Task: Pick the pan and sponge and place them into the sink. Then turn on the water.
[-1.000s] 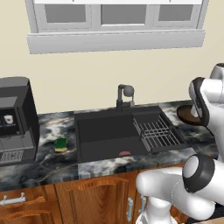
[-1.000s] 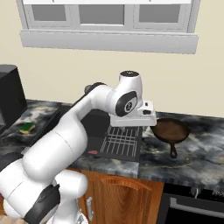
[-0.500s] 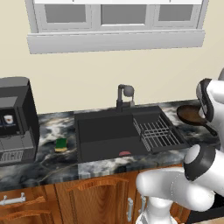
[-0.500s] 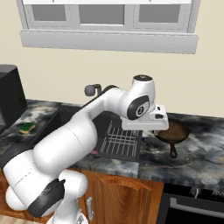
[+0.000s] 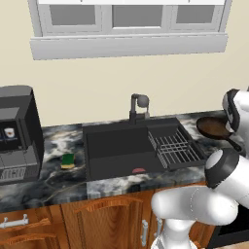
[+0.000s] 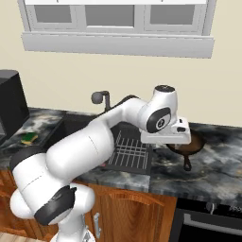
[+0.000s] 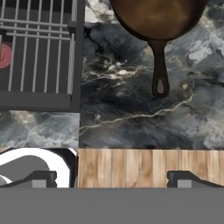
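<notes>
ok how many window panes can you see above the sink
3, side by side in the white window frame above the black rectangular sink: left pane, middle pane, right pane. The picture's top edge crops them, so more glass may lie higher.

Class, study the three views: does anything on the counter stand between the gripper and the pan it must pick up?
Nothing visible does. In the hand view the gripper is open, and bare marble counter lies between it and the pan, whose handle points back toward the gripper. The wire rack sits off to one side.
</notes>
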Tool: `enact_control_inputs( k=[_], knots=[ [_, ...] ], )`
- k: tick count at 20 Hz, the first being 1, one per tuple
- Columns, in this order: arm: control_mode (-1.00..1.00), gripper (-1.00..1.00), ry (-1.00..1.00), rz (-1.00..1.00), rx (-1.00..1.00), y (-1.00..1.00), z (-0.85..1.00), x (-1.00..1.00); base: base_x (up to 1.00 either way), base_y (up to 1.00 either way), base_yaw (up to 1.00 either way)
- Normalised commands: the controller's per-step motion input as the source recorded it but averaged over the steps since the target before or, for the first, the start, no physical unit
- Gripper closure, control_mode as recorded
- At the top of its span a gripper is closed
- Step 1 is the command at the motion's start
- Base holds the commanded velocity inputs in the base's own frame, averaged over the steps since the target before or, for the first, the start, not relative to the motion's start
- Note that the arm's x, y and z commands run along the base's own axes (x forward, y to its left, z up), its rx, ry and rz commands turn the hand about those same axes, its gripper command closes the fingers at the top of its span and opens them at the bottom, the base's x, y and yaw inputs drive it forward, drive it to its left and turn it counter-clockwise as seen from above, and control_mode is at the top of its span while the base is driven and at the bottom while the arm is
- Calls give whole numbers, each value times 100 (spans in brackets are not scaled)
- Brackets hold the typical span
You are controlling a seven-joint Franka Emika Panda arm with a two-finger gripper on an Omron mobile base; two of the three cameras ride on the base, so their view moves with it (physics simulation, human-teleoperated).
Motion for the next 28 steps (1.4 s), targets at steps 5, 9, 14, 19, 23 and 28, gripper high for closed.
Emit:
enact_control_inputs(
  k=[5, 9, 14, 19, 23, 28],
  knots=[
    [-100, -100, 0, -1, 0, -10, -21, 20, 0, 0, 0],
    [-100, -100, 0, 0, 0, -19, -22, 13, 0, 0, 0],
    [-100, -100, 0, 0, 0, -20, -20, 12, 0, 0, 0],
    [-100, -100, 0, 2, 0, -11, -22, 17, 0, 0, 0],
    [-100, -100, 1, 2, 0, -11, -21, 19, 0, 0, 0],
    [-100, -100, 2, 3, 0, -13, -21, 17, 0, 0, 0]
  ],
)
